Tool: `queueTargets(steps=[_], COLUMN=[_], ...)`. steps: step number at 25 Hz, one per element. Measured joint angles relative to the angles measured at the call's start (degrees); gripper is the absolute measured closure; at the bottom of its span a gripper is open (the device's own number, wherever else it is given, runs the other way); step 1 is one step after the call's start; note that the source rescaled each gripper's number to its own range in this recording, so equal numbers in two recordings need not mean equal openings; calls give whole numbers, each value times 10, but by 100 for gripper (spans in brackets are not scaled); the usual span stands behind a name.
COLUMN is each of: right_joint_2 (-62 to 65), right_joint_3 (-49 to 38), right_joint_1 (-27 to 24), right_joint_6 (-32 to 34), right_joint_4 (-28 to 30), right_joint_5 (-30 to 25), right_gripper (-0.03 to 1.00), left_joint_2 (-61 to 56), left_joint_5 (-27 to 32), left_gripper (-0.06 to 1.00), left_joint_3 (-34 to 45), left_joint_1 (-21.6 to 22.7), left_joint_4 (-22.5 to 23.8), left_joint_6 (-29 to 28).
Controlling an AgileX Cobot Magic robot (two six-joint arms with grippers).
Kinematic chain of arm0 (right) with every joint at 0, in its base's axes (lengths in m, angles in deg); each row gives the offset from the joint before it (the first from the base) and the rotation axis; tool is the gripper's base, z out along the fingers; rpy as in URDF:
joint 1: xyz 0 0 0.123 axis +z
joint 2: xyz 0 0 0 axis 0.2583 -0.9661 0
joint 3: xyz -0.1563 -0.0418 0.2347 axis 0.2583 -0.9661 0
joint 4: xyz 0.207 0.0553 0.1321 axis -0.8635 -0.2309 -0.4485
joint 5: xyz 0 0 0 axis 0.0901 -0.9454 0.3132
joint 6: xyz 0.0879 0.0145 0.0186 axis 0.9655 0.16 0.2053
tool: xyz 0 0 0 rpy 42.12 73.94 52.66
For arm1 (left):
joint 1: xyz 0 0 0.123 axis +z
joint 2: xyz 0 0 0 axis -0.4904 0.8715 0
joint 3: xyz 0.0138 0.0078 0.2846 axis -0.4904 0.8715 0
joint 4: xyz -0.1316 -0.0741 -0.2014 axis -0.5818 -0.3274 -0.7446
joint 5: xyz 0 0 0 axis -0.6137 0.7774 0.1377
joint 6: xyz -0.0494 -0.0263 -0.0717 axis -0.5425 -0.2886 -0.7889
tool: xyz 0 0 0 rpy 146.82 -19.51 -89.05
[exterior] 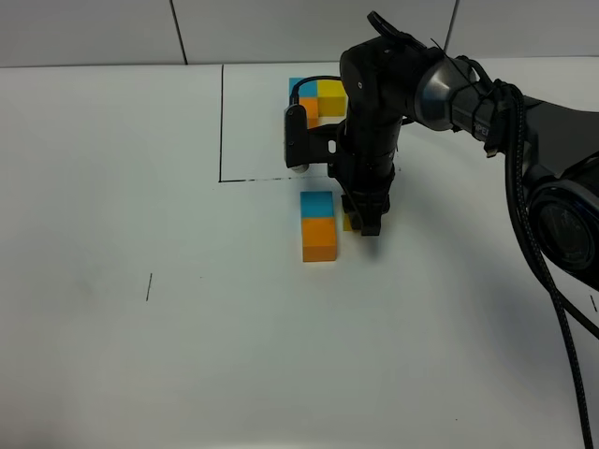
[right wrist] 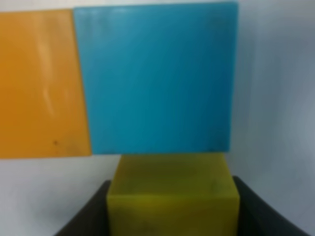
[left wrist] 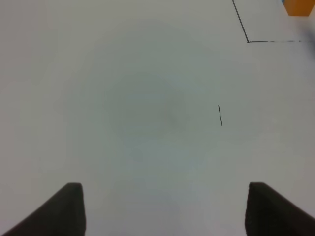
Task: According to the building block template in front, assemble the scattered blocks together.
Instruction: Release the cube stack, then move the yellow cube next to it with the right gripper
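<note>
The building block template (exterior: 316,95) lies at the back, a blue, yellow and orange trio inside a thin black frame, partly hidden by my right arm. In front of the frame, the scattered blue block (exterior: 316,204) touches the orange block (exterior: 319,238). My right gripper (exterior: 365,223) is shut on the yellow block (exterior: 347,223), held low beside the blue one. In the right wrist view the yellow block (right wrist: 172,196) sits between the fingers, just short of the blue block (right wrist: 157,78), with the orange block (right wrist: 42,83) adjoining. My left gripper (left wrist: 165,209) is open over bare table.
The black frame's corner (left wrist: 247,42) and a piece of an orange cube (left wrist: 298,7) inside it show in the left wrist view. A short black mark (exterior: 149,287) is drawn on the white table (exterior: 140,374). A tiled wall (exterior: 94,33) runs along the back.
</note>
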Motion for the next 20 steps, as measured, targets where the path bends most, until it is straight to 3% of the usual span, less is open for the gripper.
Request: queueTargets(steps=[20], right_joint_2=[-1], right_joint_3=[1], right_joint_1=[0], right_joint_6=[-7], right_joint_4=[-13], right_joint_5=[2], right_gripper=[97], left_joint_2=[0], left_joint_5=[0], left_gripper=[48], left_joint_3=[0], left_joint_1=[0], left_joint_4=[0], left_joint_6=[0])
